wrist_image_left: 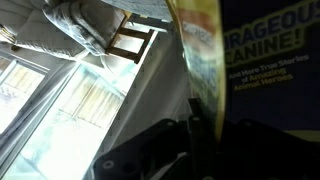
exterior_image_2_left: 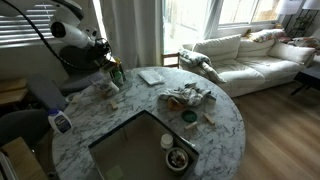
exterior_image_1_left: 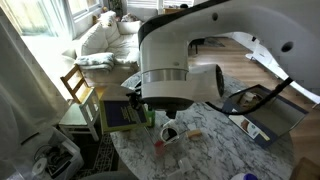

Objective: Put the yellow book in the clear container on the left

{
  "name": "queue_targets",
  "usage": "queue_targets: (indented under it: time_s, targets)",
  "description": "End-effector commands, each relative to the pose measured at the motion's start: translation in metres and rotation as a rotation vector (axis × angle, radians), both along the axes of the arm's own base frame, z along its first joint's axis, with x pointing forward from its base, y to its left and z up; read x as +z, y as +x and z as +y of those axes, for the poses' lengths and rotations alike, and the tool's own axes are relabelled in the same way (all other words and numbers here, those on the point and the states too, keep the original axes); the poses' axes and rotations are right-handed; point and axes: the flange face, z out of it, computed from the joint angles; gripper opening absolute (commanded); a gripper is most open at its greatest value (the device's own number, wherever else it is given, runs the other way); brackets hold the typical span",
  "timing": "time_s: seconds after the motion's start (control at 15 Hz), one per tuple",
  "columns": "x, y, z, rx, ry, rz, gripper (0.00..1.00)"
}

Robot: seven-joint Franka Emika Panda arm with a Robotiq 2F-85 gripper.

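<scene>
While the claw [wrist_image_left: 185, 142] is pressed together on the yellow book [wrist_image_left: 265, 90], wrist view shows the book up in the air, clear of the table, with its dark blue front cover and yellow title print facing the camera and a yellow strip beside it. Exact grip spot is hidden. Thin paperback: light, likely floppy, and the glossy cover could slip or swing in a narrow pinch. I'd hold it near the spine, where it's stiffest. The clear container [exterior_image_2_left: 150, 76] is a flat, shallow, whitish translucent rectangle on the round marble-look table [exterior_image_2_left: 225, 125]. It looks light and may skid when the book lands
</scene>
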Motion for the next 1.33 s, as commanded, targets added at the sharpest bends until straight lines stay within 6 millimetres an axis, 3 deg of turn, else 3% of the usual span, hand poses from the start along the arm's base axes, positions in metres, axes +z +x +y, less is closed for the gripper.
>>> queue_targets:
  time_s: [0.0,0.27,0.8,1.27]
  targets:
    - [-0.008,-0.005,0.009,-0.029,-0.004,0.015,0.0]
    - [-0.018,-0.01,0.01,-0.058,-0.009,0.039,0.0]
    - [-0.026,-0.006,-0.014,-0.208,0.094,0.055,0.0]
    - [-0.039,-0.015,0.004,-0.251,0.182,0.08,0.0]
